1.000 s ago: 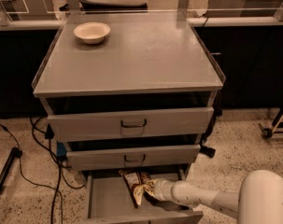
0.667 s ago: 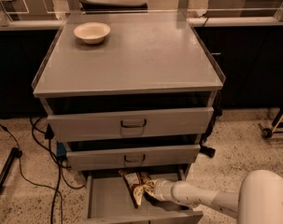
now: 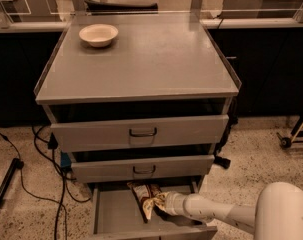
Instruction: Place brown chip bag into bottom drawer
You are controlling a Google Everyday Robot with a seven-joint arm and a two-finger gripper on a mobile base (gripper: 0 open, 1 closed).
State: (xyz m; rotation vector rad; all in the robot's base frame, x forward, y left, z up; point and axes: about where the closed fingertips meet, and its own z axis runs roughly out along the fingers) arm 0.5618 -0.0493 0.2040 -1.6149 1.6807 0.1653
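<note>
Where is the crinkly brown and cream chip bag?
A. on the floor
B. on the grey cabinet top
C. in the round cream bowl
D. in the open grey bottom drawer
D: the crinkly brown and cream chip bag lies in the open grey bottom drawer, with the gripper beside it.

There were three drawers: the top drawer [image 3: 141, 133], the middle drawer [image 3: 143, 168] and the bottom drawer [image 3: 113, 215]. There was one bowl [image 3: 98, 34], far left on the cabinet [image 3: 146, 66], and one brown chip bag [image 3: 143, 196]. One gripper [image 3: 163, 203] sat near, inside the bottom drawer.
</note>
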